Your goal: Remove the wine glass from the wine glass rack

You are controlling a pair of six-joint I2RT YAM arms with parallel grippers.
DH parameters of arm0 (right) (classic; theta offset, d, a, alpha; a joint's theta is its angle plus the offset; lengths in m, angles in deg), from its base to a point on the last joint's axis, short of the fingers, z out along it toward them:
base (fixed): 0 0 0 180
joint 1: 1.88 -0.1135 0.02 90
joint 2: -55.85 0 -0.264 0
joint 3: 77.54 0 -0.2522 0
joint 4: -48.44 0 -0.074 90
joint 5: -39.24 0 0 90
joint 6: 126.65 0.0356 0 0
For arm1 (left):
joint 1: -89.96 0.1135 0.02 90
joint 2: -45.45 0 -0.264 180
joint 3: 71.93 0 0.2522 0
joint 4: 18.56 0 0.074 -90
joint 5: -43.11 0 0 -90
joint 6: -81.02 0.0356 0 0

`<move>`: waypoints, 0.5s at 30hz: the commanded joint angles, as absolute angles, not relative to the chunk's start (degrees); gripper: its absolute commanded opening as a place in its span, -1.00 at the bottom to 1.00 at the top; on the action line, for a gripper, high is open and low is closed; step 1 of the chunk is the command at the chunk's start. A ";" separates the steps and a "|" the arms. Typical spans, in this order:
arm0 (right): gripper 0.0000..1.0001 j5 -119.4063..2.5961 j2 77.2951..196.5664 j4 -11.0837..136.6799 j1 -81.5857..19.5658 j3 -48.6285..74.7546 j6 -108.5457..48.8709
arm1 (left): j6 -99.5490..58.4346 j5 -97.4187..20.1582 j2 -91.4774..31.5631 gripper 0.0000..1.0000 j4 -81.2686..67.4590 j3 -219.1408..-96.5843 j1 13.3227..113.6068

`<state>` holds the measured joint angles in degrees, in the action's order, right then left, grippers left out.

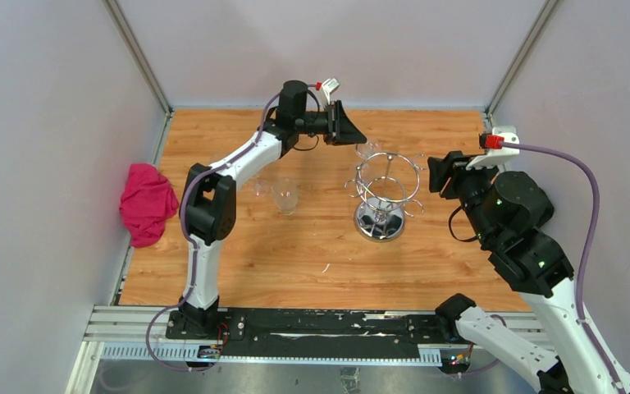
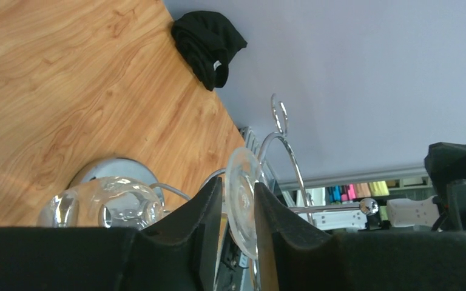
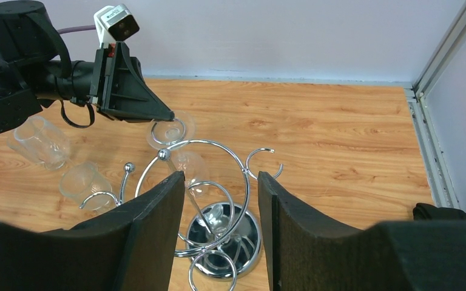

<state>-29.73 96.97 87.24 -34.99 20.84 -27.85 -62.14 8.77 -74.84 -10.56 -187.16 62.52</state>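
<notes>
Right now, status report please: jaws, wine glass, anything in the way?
Left gripper jaws straddle the wine glass foot, grip unconfirmed. Right gripper open, empty, facing the wine glass rack. Glass hangs inverted; rack wires crowd its foot.

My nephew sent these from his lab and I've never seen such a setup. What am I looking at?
Two robot arms are mounted on a metal rail along the edge of a wooden table. One picture looks down from above and behind them. The other two come from a camera on each wrist, so the dark wedges there are part of that arm. In the middle stands a chrome wine glass rack with a wine glass hanging upside down. The left arm's fingers sit either side of its round foot; whether they pinch it is unclear. The right arm's fingers are open and empty, facing the rack. Two more clear glasses and a pink cloth lie on the table.
</notes>
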 commanded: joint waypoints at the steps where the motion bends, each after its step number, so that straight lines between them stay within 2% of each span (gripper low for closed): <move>1: 0.06 -29.80 96.65 85.53 -35.70 21.64 -27.39 | -62.07 11.03 -74.30 -0.31 -13.11 -188.79 63.16; 4: 0.06 -29.79 96.87 85.43 -35.72 21.73 -27.33 | -61.98 11.21 -74.26 -0.31 -13.10 -188.62 63.16; 8: 0.06 -29.59 96.89 85.24 -35.72 21.81 -27.24 | -61.82 11.29 -74.32 -0.54 -13.14 -188.40 63.16; 15: 0.06 -28.89 96.98 84.98 -35.72 22.20 -27.13 | -61.62 11.37 -74.43 -0.71 -13.15 -187.52 63.16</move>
<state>-29.73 97.13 86.50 -34.99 21.15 -27.83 -61.93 9.58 -74.84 -12.11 -187.21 63.18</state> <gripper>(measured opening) 0.528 0.162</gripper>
